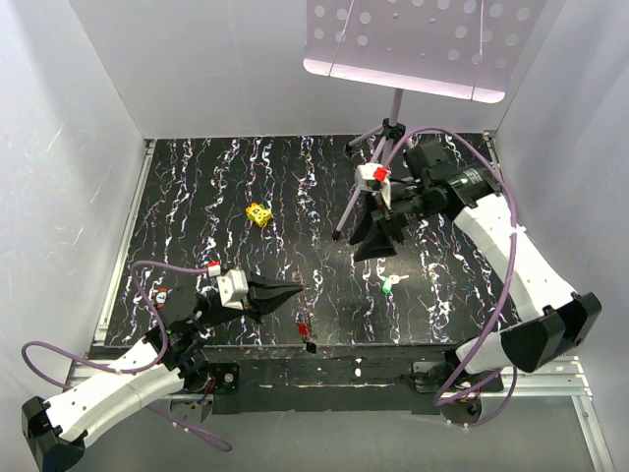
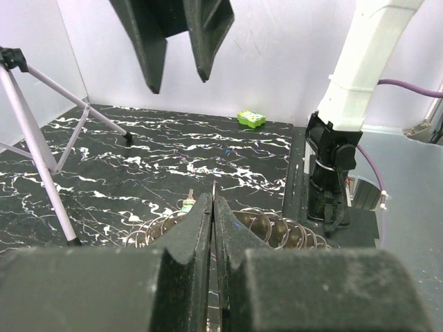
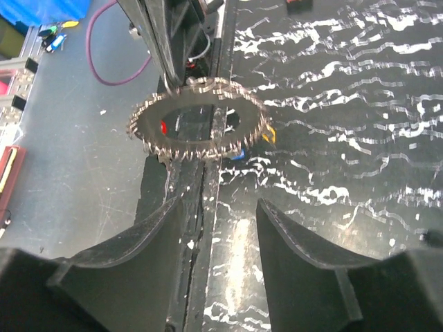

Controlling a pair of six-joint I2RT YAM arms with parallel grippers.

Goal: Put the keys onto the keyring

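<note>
At left gripper (image 2: 213,202) tips, keyring (image 2: 277,228), seemingly pinched

Right wrist: keyring (image 3: 197,128) smeared by blur, upper centre. Left wrist: its loops partly hidden behind left gripper (image 2: 213,204), lower centre; tripod (image 2: 41,159) cut off at left edge.

Top camera looks down on the table (image 1: 197,177); both wrist cameras view it closely, sharing the keyring (image 3: 194,146).
</note>
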